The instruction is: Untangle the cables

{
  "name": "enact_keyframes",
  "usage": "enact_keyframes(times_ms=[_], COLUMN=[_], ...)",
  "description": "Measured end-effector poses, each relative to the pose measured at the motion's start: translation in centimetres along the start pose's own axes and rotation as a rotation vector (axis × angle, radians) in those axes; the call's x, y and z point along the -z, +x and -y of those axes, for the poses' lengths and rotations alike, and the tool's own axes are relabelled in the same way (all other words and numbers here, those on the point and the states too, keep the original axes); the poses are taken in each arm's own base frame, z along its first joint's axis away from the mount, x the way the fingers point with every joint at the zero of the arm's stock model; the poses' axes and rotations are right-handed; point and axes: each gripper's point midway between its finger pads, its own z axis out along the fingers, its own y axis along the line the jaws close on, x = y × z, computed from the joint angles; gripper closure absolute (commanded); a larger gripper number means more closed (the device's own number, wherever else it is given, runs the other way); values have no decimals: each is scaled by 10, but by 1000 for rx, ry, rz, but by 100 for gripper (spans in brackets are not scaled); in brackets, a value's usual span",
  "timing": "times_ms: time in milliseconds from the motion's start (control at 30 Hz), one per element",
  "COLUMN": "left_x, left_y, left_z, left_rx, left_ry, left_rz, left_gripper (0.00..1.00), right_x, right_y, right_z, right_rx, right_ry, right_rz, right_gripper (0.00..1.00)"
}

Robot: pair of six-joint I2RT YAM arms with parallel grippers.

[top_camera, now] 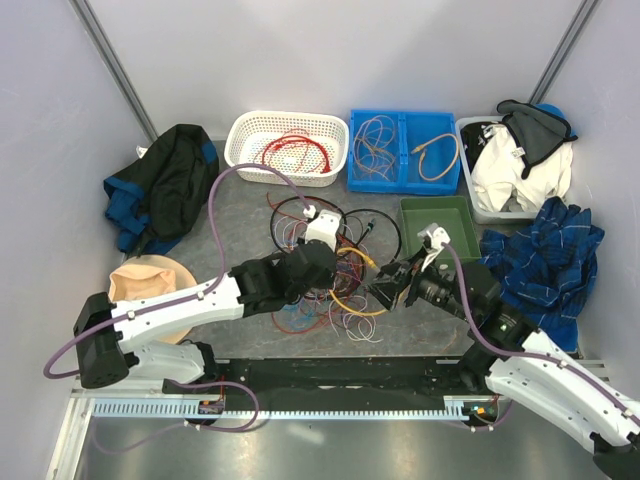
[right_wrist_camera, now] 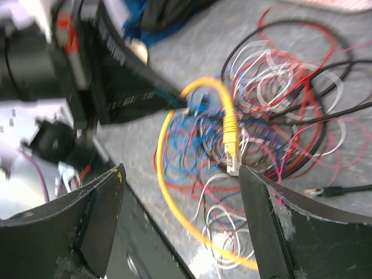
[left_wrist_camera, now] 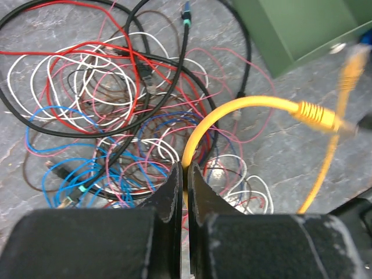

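Note:
The cables (top_camera: 345,305) lie in a tangled pile of red, blue, white, black and pink wires at the table's middle, seen close in the left wrist view (left_wrist_camera: 110,104). My left gripper (top_camera: 336,272) is over the pile. It is shut (left_wrist_camera: 186,170) on a thick yellow cable (left_wrist_camera: 244,104) that arcs up to the right and ends in a yellow plug (left_wrist_camera: 317,114). My right gripper (top_camera: 390,287) is just right of the pile, open (right_wrist_camera: 180,197) and empty. The yellow cable's loop (right_wrist_camera: 165,192) and plug (right_wrist_camera: 230,135) hang between its fingers (right_wrist_camera: 270,226).
A green box (top_camera: 440,228) sits right of the pile. A white basket (top_camera: 243,135) with red cables and a blue bin (top_camera: 403,182) with wires stand at the back. A dark jacket (top_camera: 160,185) and tan hat (top_camera: 150,280) lie left. Plaid cloth (top_camera: 545,255) lies right.

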Motion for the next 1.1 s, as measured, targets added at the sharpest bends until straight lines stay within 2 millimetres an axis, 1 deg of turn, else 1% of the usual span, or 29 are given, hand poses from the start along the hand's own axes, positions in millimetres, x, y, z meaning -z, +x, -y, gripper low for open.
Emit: enact_keyframes(times_ms=[100, 167, 400, 467, 500, 567, 600, 667, 700, 733, 767, 800, 833, 867, 900, 933, 967, 1000, 1100], left_x=[-2, -1, 3, 5, 6, 8, 8, 9, 9, 8, 8, 7, 6, 5, 4, 4, 3, 4, 12], left_y=[-3, -10, -47, -57, -60, -65, -66, -67, -66, -66, -67, -68, -69, -70, -70, -70, -69, -67, -54], left_z=[-2, -1, 20, 26, 27, 30, 31, 31, 30, 29, 28, 25, 22, 19, 14, 10, 6, -1, -22], left_rx=[-14, -20, -28, -25, -25, -25, -26, -30, -33, -37, -38, -37, -34, -29, -23, -12, 1, 24, 79], left_ry=[-5, 1, 61, 77, 85, 99, 102, 101, 99, 96, 89, 79, 68, 58, 45, 32, 20, 3, -43], left_rz=[-16, -16, 25, 39, 44, 50, 53, 54, 52, 53, 56, 59, 61, 61, 59, 56, 56, 55, 55], left_gripper=[98, 98, 98, 98, 98, 98, 98, 98, 98, 98, 93, 74, 67, 47, 34, 24, 7, 3, 2], right_x=[-4, -8, -24, -28, -29, -33, -34, -36, -36, -35, -34, -33, -32, -30, -30, -30, -30, -32, -41], right_y=[13, 22, 67, 75, 78, 81, 81, 79, 77, 73, 68, 63, 59, 53, 44, 41, 35, 28, -4], right_z=[-4, -7, -16, -21, -22, -21, -21, -18, -18, -18, -18, -19, -18, -15, -11, -10, -5, 1, 14], right_rx=[17, 26, 55, 70, 77, 93, 97, 105, 110, 109, 112, 113, 113, 112, 112, 110, 110, 108, 109], right_ry=[-37, -64, -113, -123, -125, -115, -108, -88, -83, -75, -70, -65, -54, -31, 4, 18, 61, 113, 262], right_rz=[-58, -102, -262, -279, -285, -284, -280, -258, -246, -230, -212, -191, -172, -151, -123, -114, -110, -101, -59], right_gripper=[16, 17, 18, 21, 32, 47, 63, 77, 89, 93, 96, 100, 100, 100, 100, 100, 100, 100, 100])
